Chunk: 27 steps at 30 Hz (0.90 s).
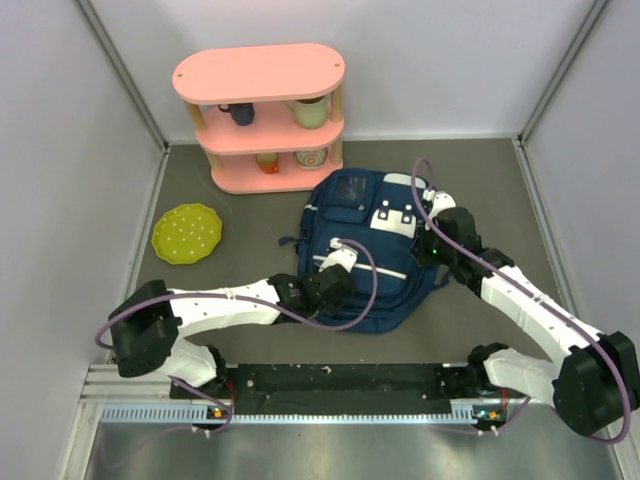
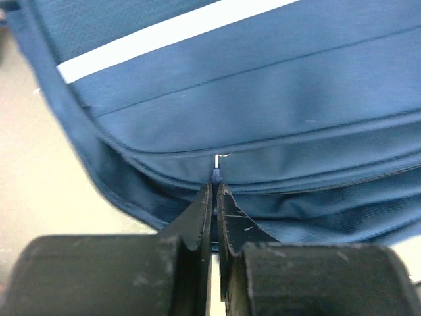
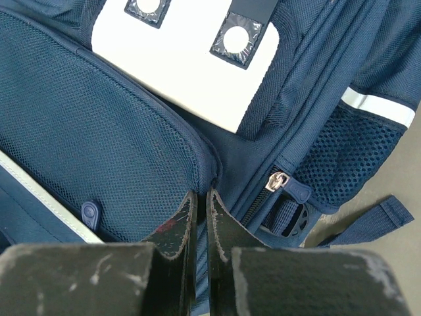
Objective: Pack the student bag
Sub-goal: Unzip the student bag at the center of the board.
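While it lies flat on the grey table, the student bag sits with its white patch facing up. At the bag's near left edge the left gripper has its fingers pressed together, tips right at the zip line where a small pull tab sits; whether the tab is pinched I cannot tell. At the bag's right side the right gripper is likewise closed, its tips against the rim of a mesh-faced pocket, with a metal zip pull just to their right.

Just behind the bag stands a pink shelf. Its upper tier holds a dark blue mug and a pale green cup; its lower tier holds an orange cup and a patterned cup. Left of the bag, well apart, lies a yellow-green dotted plate. Plain pale walls close in the table behind and on both sides of the bag.
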### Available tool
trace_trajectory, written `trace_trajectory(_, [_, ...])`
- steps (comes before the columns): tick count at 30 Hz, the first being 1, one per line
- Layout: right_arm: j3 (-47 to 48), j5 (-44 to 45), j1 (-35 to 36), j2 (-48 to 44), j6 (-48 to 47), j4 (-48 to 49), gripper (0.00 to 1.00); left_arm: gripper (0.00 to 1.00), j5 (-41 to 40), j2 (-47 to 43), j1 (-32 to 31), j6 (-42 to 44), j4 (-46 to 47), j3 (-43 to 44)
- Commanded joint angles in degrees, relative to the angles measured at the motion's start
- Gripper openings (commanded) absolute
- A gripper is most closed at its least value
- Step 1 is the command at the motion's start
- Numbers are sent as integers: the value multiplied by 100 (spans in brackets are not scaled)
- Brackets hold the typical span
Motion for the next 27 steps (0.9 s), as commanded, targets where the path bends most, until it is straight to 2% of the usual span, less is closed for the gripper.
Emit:
trace_trajectory(1, [481, 417, -198, 32, -75, 809, 0, 0, -310, -256, 281, 168, -698, -212])
trace_trajectory(2, [534, 338, -197, -3, 66, 712, 2, 0, -57, -300, 272, 203, -532, -230])
trace_trajectory(3, [587, 120, -206, -47, 207, 555, 9, 0, 76, -361, 272, 203, -444, -213])
trace_trajectory(4, [674, 91, -198, -169, 547, 188, 29, 0, 208, -379, 272, 177, -382, -195])
trace_trajectory(5, [684, 91, -197, -266, 716, -8, 39, 0, 392, -379, 263, 142, -294, -177])
trace_trajectory(7, [544, 126, -198, -712, 1303, -455, 75, 0, 525, -362, 263, 46, -241, -151])
trace_trajectory(11, [-220, -330, -206, -1855, 2446, -467, 77, 0, 719, -362, 254, -43, -92, -160])
trace_trajectory(13, [-737, -541, -206, -2216, 3305, -458, 72, 0, 824, -379, 263, -52, 5, -151])
trace_trajectory(15, [-1020, -882, -189, -2577, 3765, -431, 65, 0, 912, -414, 254, -60, 58, -125])
trace_trajectory(17, [-1328, -937, -110, -2727, 4188, -431, 64, 0, 948, -458, 263, -52, 102, -107])
trace_trajectory(22, [-1566, -674, 136, -2535, 4356, -186, 63, 0, 1071, -494, 272, -60, 216, -98])
trace_trajectory(27, [-1505, -726, 242, -1816, 4348, 490, 60, 0, 1158, -555, 263, -104, 286, -116])
